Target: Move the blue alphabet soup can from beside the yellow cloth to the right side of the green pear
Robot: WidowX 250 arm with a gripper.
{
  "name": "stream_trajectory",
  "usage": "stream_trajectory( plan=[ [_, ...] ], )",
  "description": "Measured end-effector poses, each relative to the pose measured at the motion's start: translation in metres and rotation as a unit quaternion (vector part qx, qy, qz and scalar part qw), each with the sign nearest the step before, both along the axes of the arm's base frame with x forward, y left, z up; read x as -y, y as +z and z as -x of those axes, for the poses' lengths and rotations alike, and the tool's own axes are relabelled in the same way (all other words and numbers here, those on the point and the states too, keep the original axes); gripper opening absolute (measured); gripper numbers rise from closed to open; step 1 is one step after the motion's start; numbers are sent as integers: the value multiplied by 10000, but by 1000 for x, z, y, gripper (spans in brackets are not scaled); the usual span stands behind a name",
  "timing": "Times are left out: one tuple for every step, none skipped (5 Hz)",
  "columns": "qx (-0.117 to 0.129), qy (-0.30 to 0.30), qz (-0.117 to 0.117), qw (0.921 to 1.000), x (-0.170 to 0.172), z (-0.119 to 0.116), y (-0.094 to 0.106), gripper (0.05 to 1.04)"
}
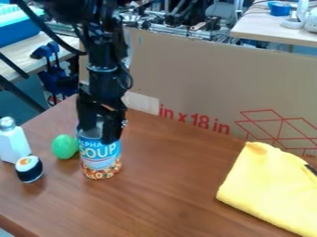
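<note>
The tool (pixel 101 133) was at the top of the soup can (pixel 100 159), but whether it squeezed, one could not tell. The can stood left on the bench (pixel 167 185), by a green round thing (pixel 64 146), and seemed hard, smooth, maybe heavy, best held around its sides.

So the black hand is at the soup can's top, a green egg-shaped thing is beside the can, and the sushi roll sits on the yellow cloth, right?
Not quite: in the camera view, the sushi roll sits on the table, away from the yellow cloth. The black hand is at the top of the soup can, and the green egg-shaped thing is beside it.
</note>
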State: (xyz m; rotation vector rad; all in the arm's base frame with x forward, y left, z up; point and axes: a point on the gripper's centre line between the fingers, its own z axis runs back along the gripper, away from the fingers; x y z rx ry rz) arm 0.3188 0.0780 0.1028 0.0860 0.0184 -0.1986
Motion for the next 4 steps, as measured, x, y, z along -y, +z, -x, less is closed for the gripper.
stream_trajectory(
  plan=[
    [689,-205,113,9974,16,8,39,1001],
    [820,-361,174,9958,31,20,48,1001],
    [619,-689,115,9956,58,33,43,1001],
    [426,-1090,108,9931,97,42,34,1001]
  ],
)
